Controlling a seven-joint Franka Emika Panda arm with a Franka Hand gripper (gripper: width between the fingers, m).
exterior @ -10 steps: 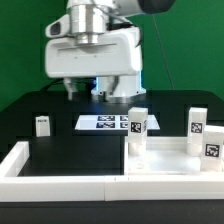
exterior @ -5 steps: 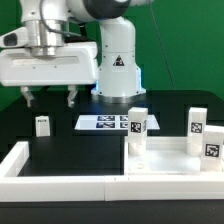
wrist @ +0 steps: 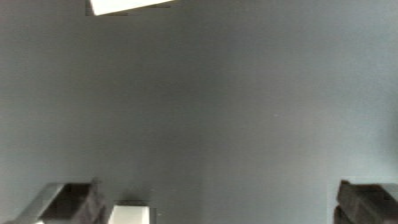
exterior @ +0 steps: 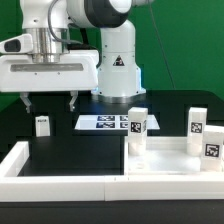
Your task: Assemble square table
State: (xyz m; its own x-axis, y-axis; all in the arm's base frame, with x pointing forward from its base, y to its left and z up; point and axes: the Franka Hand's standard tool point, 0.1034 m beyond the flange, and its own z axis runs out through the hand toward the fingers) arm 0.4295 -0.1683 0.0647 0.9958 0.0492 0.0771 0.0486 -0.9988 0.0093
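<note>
Hovering with fingers spread wide and holding nothing, gripper above the black table, just above a small tagged leg. Square table top resting at the exterior view's right of the marker board, three tagged legs standing upright at it. White wall bars along the near edge.

No readable text; only black-and-white tags on the legs and marker board.
</note>
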